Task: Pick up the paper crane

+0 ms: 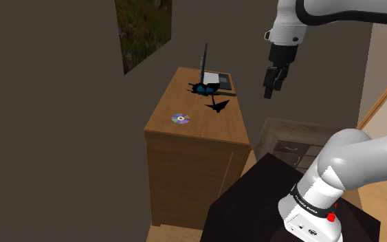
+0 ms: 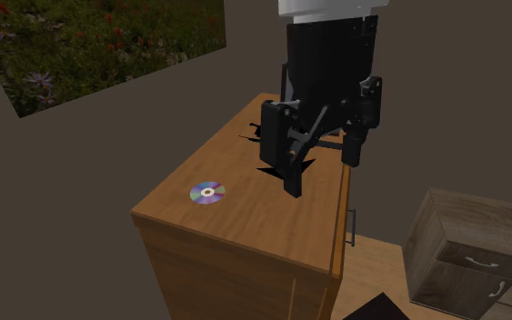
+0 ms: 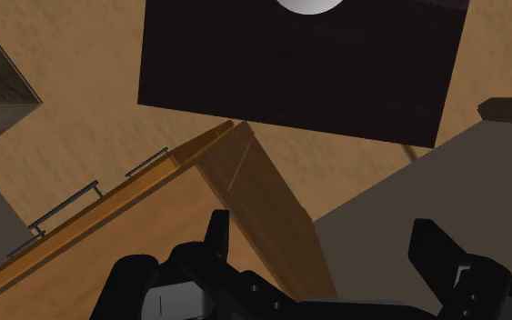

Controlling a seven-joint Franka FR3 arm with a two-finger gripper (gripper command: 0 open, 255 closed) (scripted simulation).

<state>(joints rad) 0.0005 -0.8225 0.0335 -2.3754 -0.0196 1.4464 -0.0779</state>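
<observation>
Gripper [image 1: 271,84], fingers spread and empty, hovers beyond the dresser's [image 1: 198,129] edge; the dark paper crane [image 1: 218,106] lies below the fingers, wall-ward, well apart.

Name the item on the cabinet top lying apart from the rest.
The shiny disc: it lies alone, while the dark crane and laptop cluster at the far end.
</observation>
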